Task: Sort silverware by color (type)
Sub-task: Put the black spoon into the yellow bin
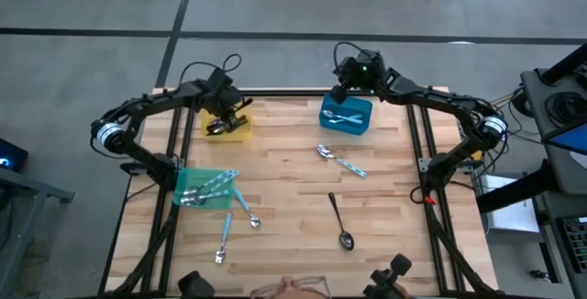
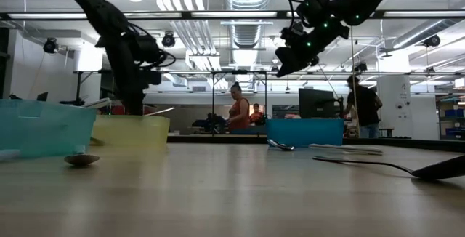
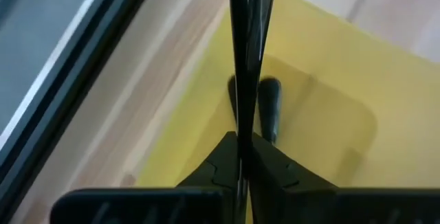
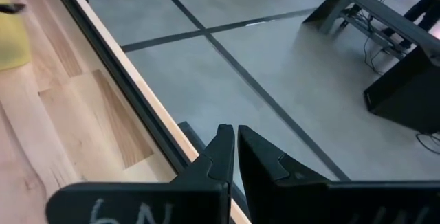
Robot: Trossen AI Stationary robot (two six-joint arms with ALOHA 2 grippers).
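My left gripper (image 1: 231,116) (image 3: 242,136) is shut over the yellow bin (image 1: 242,135) (image 3: 330,80) at the far left, pointing steeply down into it. A slim black utensil (image 3: 249,38) runs past its fingertips both ways. Another dark piece (image 3: 269,107) lies on the bin's floor. My right gripper (image 1: 341,86) (image 4: 234,129) is shut and holds nothing, raised above the far edge behind the blue bin (image 1: 325,116). A black spoon (image 1: 339,218) and blue-handled spoons (image 1: 341,160) (image 1: 226,235) lie flat on the table. My left gripper's shut fingertips meet the black utensil (image 3: 242,124) partway along, and it runs on past them both ways over the yellow bin. The fingers slant down from the table's left. I cannot tell whether the utensil is pinched between them or only lies just in front.
A green bin (image 1: 181,182) at the left holds several blue-handled spoons. The blue bin holds light-coloured pieces. A black frame rail (image 4: 130,93) runs along the table's far edge. People stand in the room beyond the table in the low view.
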